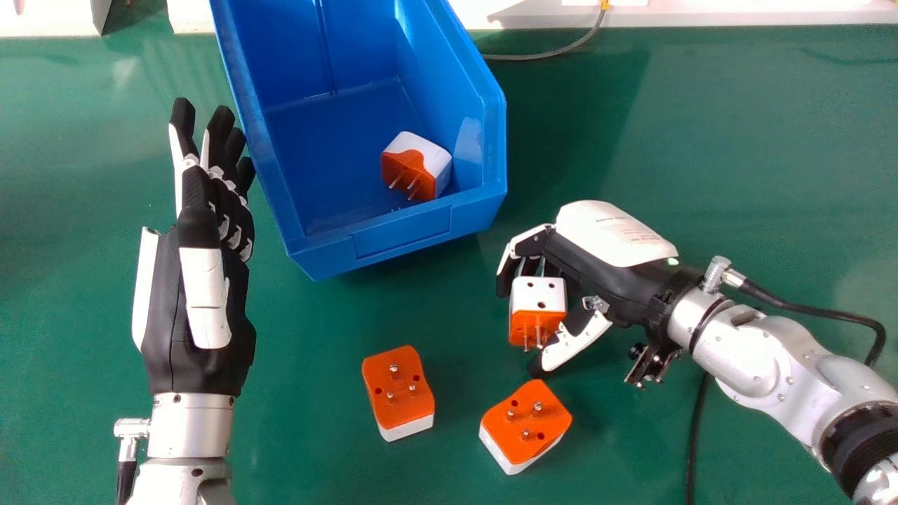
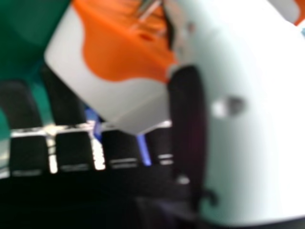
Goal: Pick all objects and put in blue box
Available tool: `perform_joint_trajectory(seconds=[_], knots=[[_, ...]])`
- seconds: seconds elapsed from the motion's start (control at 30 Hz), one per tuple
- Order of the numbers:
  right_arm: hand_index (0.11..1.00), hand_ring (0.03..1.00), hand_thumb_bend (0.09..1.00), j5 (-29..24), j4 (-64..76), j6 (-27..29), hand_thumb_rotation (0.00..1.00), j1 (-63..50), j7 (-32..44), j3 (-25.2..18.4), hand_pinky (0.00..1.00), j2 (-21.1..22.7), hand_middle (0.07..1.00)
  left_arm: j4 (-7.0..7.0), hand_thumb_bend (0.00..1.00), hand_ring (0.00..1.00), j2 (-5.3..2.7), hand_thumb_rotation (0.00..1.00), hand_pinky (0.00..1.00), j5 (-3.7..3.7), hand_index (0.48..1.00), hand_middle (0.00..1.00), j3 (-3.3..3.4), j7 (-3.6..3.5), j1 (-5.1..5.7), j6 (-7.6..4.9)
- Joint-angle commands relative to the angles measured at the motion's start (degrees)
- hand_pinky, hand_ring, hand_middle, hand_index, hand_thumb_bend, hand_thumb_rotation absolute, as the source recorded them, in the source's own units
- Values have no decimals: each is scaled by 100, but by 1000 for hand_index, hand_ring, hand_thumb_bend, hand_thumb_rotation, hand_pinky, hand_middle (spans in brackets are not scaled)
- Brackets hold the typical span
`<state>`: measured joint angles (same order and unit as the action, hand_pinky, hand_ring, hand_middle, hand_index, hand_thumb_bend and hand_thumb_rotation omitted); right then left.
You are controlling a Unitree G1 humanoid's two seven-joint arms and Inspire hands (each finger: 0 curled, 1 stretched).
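"So, what did the green table point(image 1: 736, 161) carry?"
"A blue box point(image 1: 421, 247)."
"And the hands?"
"The left hand point(image 1: 200, 308) was just beside the box, fingers straight; the right hand point(image 1: 589, 256) was clamped on a white-and-orange plug point(image 1: 537, 301)."
"Other plugs?"
"One plug point(image 1: 419, 158) lay inside the box; a left plug point(image 1: 403, 403) and a right plug point(image 1: 523, 431) sat on the table, prongs up."

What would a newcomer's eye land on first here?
Probably the big blue box, upper left of centre in the head view, with one orange-and-white adapter inside. Next, the right hand, right of centre, its fingers curled around another adapter. Then the two adapters lying prongs-up on the green table.
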<state>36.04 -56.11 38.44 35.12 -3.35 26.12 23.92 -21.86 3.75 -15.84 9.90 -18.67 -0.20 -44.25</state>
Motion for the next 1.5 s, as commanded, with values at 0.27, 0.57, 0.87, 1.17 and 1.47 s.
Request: perform_joint_trajectory(seconds=[0.27, 0.57, 0.87, 1.17, 1.47], knots=[[537, 381, 518, -179, 118, 83, 0, 39, -17, -236, 347, 1, 478, 64, 850, 1000, 36, 1000, 1000, 16, 1000, 1000, -1, -27, -17, -23], [532, 389, 517, -387, 376, 126, 0, 80, 166, -431, 357, 39, 477, 32, 850, 1000, 33, 1000, 1000, 36, 1000, 1000, -1, -22, -33, -46], [529, 392, 516, -778, 1031, 68, 0, 117, 608, -786, 365, 175, 480, 22, 849, 1000, 21, 1000, 1000, 70, 1000, 1000, -16, -3, -54, -40], [528, 392, 516, -1162, 1924, -131, 0, 233, 1192, -1166, 362, 323, 483, 10, 849, 1000, 12, 1000, 1000, 111, 1000, 1000, -24, 41, -92, -24], [527, 391, 515, -1312, 2543, -451, 0, 631, 1643, -1401, 360, 397, 486, -32, 848, 1000, 11, 1000, 1000, 92, 1000, 1000, -25, 25, -115, -44]])
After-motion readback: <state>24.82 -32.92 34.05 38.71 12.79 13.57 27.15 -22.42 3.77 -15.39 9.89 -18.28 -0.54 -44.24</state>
